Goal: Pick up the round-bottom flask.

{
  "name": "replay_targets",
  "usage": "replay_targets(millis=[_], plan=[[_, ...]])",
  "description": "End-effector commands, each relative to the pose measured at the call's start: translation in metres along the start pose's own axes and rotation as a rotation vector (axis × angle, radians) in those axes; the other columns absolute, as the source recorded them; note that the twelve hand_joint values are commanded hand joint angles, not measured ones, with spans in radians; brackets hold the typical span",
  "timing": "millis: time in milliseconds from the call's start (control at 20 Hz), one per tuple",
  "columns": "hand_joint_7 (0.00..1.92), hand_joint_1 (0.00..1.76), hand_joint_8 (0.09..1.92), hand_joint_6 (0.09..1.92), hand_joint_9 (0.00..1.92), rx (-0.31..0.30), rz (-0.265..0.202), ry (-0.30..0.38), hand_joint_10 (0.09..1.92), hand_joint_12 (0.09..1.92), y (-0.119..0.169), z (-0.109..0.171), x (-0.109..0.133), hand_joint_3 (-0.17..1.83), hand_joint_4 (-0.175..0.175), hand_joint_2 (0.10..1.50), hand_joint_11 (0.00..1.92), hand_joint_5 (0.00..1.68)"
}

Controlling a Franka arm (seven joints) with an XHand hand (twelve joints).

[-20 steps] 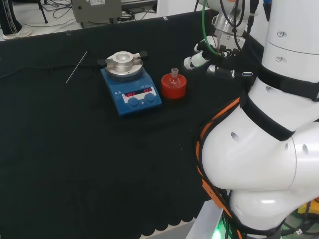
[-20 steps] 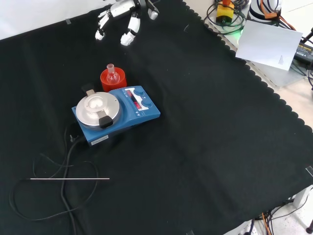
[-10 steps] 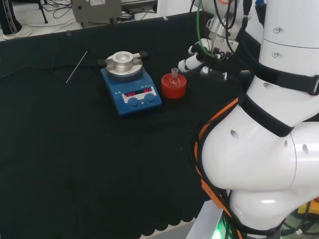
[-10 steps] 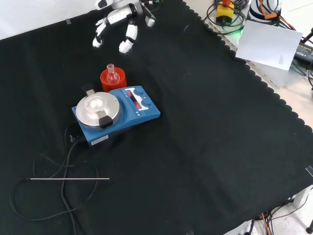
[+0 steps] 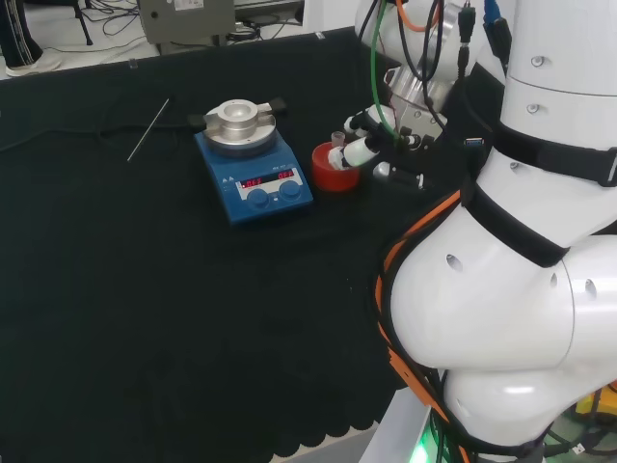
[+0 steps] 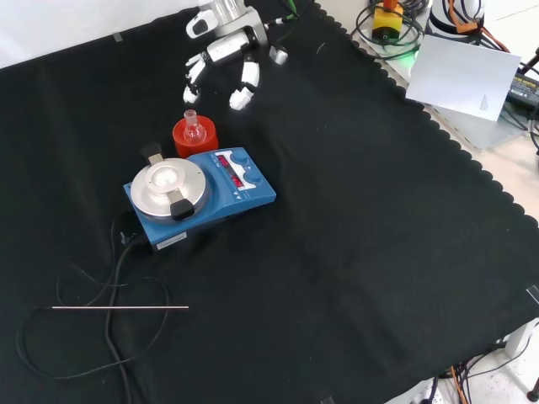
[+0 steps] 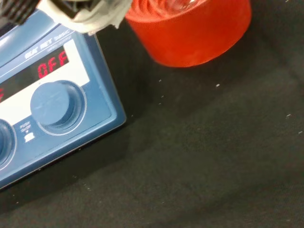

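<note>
clear glass forms the small round-bottom flask (image 6: 193,127), which sits upright in a red ribbed ring stand (image 6: 195,140) at upper left of centre in the front view. the stand rests on the black cloth (image 6: 354,252), just beside the blue stirrer plate with round metal top and red display (image 6: 198,195), at its upper edge in that view.

the black and white robot hand (image 6: 223,57) hangs above the cloth at the upper left of the front view, close to the flask but apart from it. its fingers (image 6: 244,88) point downward, spread and only slightly bent; it holds nothing. in the head view the hand (image 5: 371,145) lies just right of the stand (image 5: 333,170), with the fingertips overlapping the flask neck (image 5: 337,139); contact cannot be confirmed there.

the wrist view places the stand (image 7: 190,28) and the stirrer plate (image 7: 52,109) close below the palm.

judged risks from this position:
- the flask is light and merely seated in the stand. a fingertip striking the neck sideways would likely tip it or push it out.
- the stand is unsecured. a low approach could shove the stand against the stirrer plate.
- clear glass offers a narrow neck; closing off-centre could let it slip from the fingers.
- lifting with a finger caught on the rim could drag the stand up too.
</note>
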State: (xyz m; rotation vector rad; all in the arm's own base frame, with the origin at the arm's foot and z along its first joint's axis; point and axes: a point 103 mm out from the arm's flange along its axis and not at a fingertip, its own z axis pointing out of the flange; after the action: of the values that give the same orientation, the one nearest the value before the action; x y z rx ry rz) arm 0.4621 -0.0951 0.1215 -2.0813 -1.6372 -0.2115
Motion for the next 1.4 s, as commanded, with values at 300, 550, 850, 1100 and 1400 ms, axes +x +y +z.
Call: replay_targets(millis=[300, 550, 850, 1100, 1400], plan=[[0.29, 0.87, 0.64, 0.09, 0.43, -0.036, 0.022, 0.056, 0.66, 1.3, 0.014, 0.01, 0.006, 0.62, -0.043, 0.58, 0.0, 0.61], [0.29, 0.88, 0.64, 0.09, 0.44, -0.035, 0.04, 0.098, 0.66, 1.31, 0.024, 0.004, 0.008, 0.62, -0.044, 0.58, 0.0, 0.61], [0.3, 0.89, 0.64, 0.09, 0.44, -0.057, 0.045, 0.114, 0.66, 1.31, 0.036, -0.004, 0.007, 0.63, -0.045, 0.58, 0.0, 0.6], [0.3, 0.89, 0.65, 0.09, 0.44, -0.057, 0.048, 0.108, 0.66, 1.31, 0.028, 0.009, 0.011, 0.63, -0.046, 0.58, 0.0, 0.6], [0.32, 0.9, 0.65, 0.09, 0.45, -0.041, 0.05, 0.118, 0.66, 1.32, 0.041, 0.014, 0.0, 0.63, -0.045, 0.58, 0.0, 0.65]])
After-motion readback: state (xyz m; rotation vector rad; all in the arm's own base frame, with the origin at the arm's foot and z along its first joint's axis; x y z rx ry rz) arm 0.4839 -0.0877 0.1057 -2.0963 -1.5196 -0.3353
